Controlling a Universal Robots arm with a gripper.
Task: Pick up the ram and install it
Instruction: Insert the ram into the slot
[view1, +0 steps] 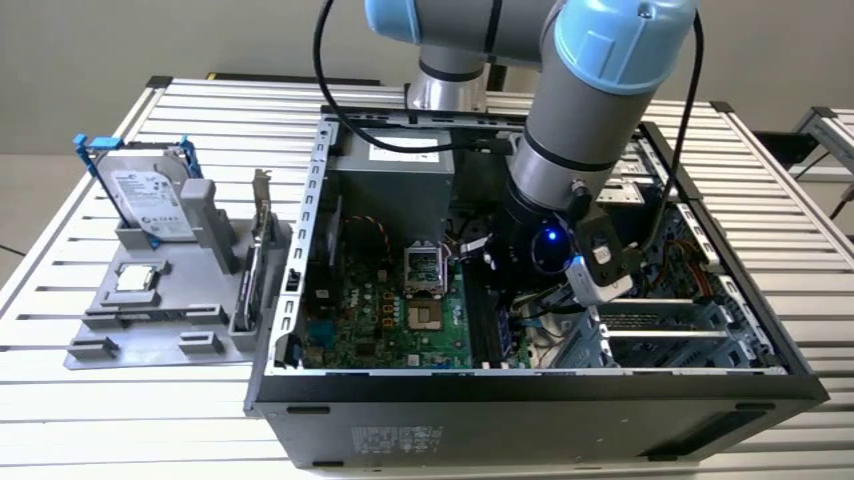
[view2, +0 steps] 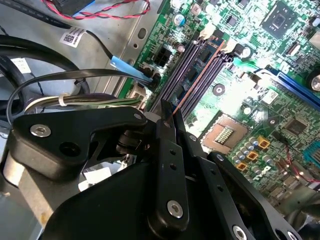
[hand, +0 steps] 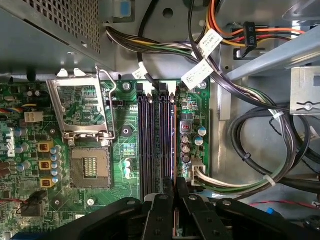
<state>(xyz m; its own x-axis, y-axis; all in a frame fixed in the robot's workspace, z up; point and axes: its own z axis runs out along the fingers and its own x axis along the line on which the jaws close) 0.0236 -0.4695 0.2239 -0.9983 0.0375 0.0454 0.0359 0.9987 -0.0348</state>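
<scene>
My pincer is reaching down inside the open computer case on the desk, clamped on the ram. I am holding the ram edge-on, its thin edge lying along the memory slots of the green motherboard, beside the empty processor socket.

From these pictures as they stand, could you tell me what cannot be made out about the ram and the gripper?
- The ram: a thin edge above the memory slots in the first wrist view, with part of its broad face and dark chips also visible in the second; the gripper covers the rest.
- Seating in a slot: not discernible.
- Exterior view: the arm hides the gripper's end inside the computer case.
</scene>
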